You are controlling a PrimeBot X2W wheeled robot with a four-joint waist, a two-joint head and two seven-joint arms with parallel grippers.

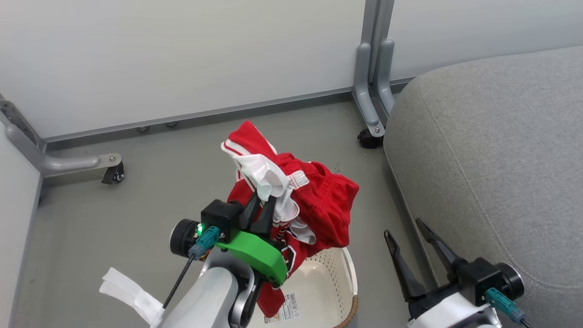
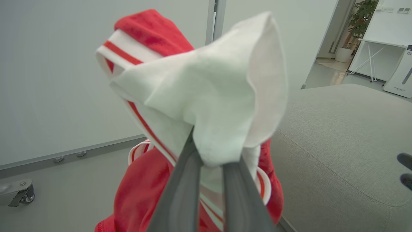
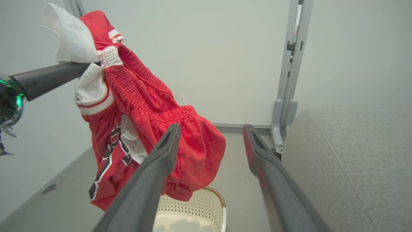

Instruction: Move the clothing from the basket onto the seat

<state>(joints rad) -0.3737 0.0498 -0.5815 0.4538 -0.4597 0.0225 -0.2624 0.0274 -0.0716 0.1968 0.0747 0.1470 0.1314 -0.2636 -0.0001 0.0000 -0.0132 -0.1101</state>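
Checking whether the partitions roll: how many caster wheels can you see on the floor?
2: left caster under the grey bracket foot, right caster beside the seat. Others may be hidden.

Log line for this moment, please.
left end effector: shut on clothing, hanging over basket | right end effector: open, empty | clothing: not yet on seat
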